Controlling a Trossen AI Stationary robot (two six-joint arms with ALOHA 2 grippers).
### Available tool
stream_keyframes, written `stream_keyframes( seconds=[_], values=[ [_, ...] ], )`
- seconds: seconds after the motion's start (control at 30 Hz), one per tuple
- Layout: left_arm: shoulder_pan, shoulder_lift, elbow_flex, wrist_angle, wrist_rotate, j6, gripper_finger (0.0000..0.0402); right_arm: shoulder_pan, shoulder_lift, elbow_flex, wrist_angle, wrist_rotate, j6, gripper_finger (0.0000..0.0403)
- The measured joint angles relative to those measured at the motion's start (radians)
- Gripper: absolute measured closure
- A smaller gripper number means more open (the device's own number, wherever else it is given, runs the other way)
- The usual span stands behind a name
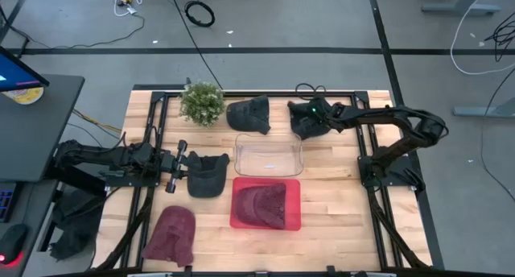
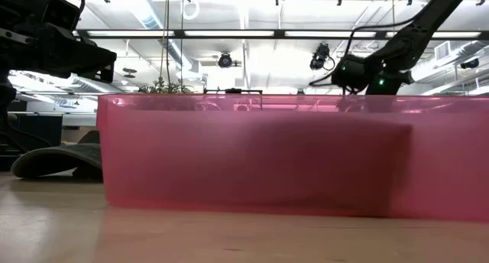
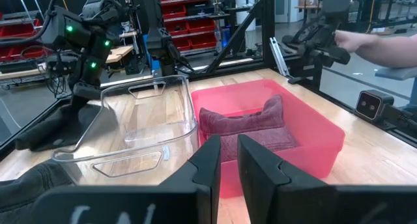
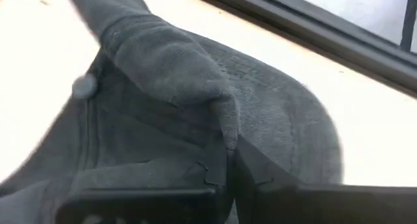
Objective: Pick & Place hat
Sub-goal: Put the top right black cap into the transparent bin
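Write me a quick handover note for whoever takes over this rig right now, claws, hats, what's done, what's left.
Right claw: shut, pinching a fold of the dark hat at the table's far right.
Left claw: waiting beside another dark hat at the left; its fingers are close together and hold nothing.
Done: one maroon hat lies in the red bin.
Left: the clear bin holds no hat. A third dark hat lies by the plant, and a maroon hat lies at the near left. The gripped hat is not yet lifted clear.

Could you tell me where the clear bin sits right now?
In the high view, the clear bin sits mid-table, just behind the red bin.
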Motion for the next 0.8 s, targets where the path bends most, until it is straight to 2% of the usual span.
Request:
stream_keyframes(
  seconds=[0.37,0.6,0.8],
  values=[
    [0.0,0.0,0.0,0.0,0.0,0.0,0.0346,0.148,-0.313,0.0,-0.195,0.137,0.099,0.0401],
    [0.0,0.0,0.0,0.0,0.0,0.0,0.0346,0.355,-0.465,0.0,-0.274,0.208,0.233,0.0402],
    [0.0,0.0,0.0,0.0,0.0,0.0,0.0346,0.554,-0.527,-0.001,-0.317,0.357,0.387,0.0403]
  ],
)
